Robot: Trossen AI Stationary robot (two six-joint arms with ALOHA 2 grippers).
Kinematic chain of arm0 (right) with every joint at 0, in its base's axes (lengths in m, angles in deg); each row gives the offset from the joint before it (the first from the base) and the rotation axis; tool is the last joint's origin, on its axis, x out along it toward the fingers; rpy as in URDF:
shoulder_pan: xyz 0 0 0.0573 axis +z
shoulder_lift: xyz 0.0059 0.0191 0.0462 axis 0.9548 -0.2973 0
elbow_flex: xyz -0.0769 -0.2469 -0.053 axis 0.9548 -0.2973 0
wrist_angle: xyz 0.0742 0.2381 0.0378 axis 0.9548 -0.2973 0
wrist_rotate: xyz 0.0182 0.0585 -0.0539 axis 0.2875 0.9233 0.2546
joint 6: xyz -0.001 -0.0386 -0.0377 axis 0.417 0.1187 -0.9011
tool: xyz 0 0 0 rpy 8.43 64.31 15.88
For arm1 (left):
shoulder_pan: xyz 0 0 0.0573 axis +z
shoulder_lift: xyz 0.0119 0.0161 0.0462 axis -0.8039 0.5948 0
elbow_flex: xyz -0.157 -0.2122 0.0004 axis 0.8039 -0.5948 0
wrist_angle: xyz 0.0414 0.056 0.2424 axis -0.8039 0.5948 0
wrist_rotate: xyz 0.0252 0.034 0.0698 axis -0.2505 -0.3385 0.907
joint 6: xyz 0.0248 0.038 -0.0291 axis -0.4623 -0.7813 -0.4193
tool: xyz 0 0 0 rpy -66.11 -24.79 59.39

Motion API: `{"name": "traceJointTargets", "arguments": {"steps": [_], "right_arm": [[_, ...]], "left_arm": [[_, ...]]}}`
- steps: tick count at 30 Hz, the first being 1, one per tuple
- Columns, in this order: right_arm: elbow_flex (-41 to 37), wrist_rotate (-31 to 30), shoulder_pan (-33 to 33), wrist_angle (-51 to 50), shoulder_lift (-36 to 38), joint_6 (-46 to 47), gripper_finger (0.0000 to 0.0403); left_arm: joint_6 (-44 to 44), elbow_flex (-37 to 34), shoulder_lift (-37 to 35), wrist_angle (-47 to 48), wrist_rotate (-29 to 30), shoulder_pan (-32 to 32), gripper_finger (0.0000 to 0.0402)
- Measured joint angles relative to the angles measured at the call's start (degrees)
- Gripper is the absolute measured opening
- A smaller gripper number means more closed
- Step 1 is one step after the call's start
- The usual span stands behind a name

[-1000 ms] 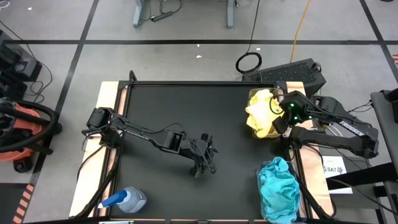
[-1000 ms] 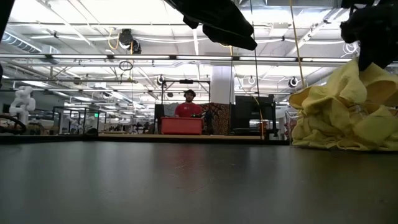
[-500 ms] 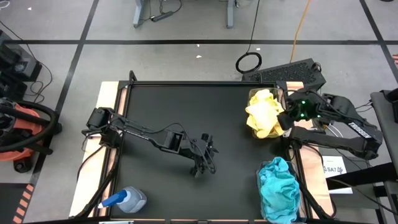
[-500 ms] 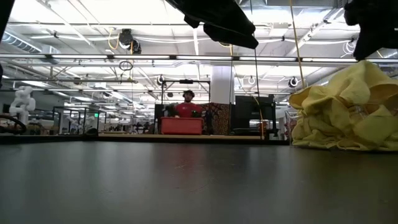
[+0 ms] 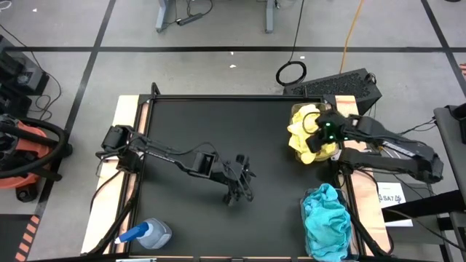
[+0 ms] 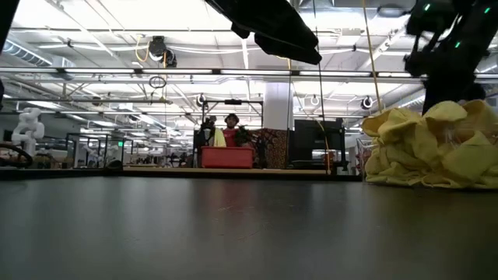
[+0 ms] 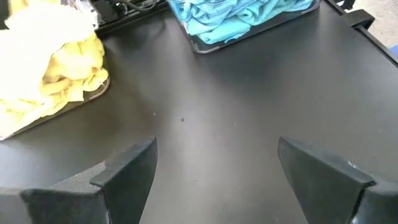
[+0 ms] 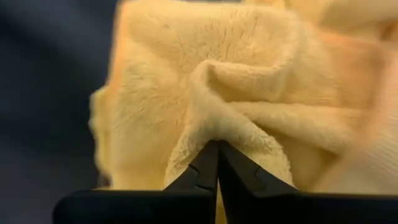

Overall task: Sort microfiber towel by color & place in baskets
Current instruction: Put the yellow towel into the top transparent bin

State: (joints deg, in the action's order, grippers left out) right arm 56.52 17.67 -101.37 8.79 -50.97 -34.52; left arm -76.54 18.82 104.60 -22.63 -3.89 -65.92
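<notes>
Yellow microfiber towels [image 5: 304,132] are heaped in a clear basket [image 7: 93,93] at the table's far right. In the low view the heap [image 6: 428,148] bulges over the rim. My right gripper [image 8: 217,144] is shut, with its tips down on top of the heap [image 5: 317,135]. Teal towels [image 5: 326,218] fill a second clear basket [image 7: 205,46] at the near right. My left gripper [image 5: 237,191] hangs open over the bare middle of the table, with nothing between its fingers [image 7: 214,168]. My right gripper presses its shut fingertips [image 8: 208,158] into a raised fold [image 8: 205,106] on top of the yellow heap. It comes from above, slanting down from the table's right side. The cloth bunches up around the tips. I see nothing pinched between the fingers.
A spray bottle with a blue cap [image 5: 149,234] lies at the near left corner. The dark table top [image 5: 218,138] is bare between the left gripper and the baskets. A person [image 6: 229,132] stands far off in the room behind the table.
My right gripper was already over the right side of the yellow heap. It then swung left and down onto the heap's top. The top of the heap now sits lower than before.
</notes>
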Motion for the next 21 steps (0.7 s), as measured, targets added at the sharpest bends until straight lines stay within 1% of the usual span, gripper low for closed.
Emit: {"name": "traceJointTargets", "arguments": {"steps": [3, 5, 11, 17, 21], "right_arm": [[-4.1, -0.7, 0.0, 4.9, -3.1, 0.2, 0.0002], [-5.2, -0.7, 0.0, 6.1, -5.6, 1.1, 0.0002], [-5.1, -3.9, 0.0, 7.7, -13.4, 2.7, 0.0002], [-5.1, -4.0, 0.0, 8.3, -21.0, 2.4, 0.0002], [-5.0, -3.8, 0.0, 8.6, -22.9, 1.8, 0.0002]], "left_arm": [[0.1, 0.0, 0.0, 0.1, 0.0, 0.2, 0.0338], [0.1, 0.0, 0.0, 0.3, 0.0, 0.3, 0.0338], [0.1, 0.0, 0.0, 0.5, 0.0, 0.6, 0.0338], [0.1, 0.0, 0.0, 1.8, 0.0, 0.8, 0.0338], [0.1, 0.0, 0.0, 3.6, 0.1, 0.8, 0.0338]]}}
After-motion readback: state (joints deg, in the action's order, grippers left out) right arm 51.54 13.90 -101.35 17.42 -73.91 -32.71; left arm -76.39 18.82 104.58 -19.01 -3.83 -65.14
